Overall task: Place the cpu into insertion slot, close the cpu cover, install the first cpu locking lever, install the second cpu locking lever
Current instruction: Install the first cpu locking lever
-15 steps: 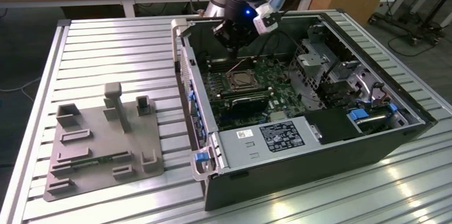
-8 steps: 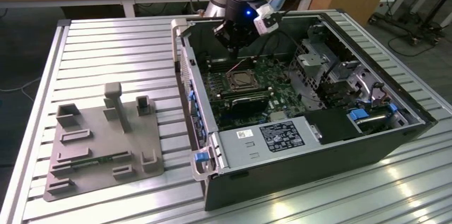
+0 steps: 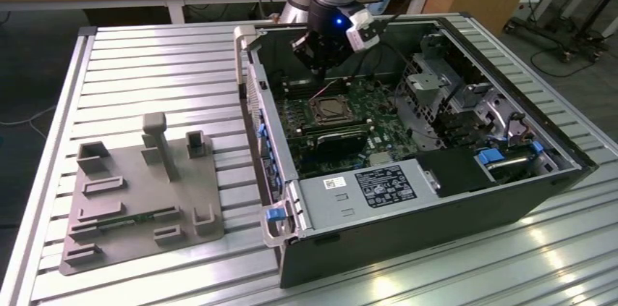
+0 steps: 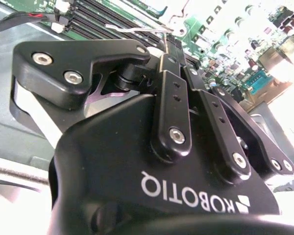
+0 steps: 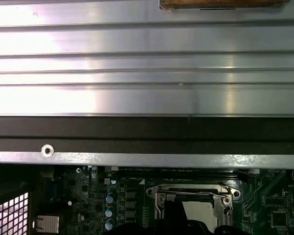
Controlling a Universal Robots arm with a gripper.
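Gripper (image 3: pixel 323 67): fingers (image 4: pixel 169 58) look pressed together, nothing visibly between them. Tips sit right by the thin wire locking lever (image 4: pixel 134 29).

Risks, my read:
- Tip slides off that springy wire and it snaps back.
- Tip drags across the cpu cover (image 5: pixel 225 200) and scuffs the board.
- Lever misses its hook, leaving the cover loose.

cpu (image 5: pixel 202 211) looks seated in the insertion slot (image 3: pixel 317 112), cover down over it, near centre of the exterior view.

Arm hangs near-vertical from the upper middle of the exterior view, wrist inside the open computer case (image 3: pixel 435 226), just above the socket.
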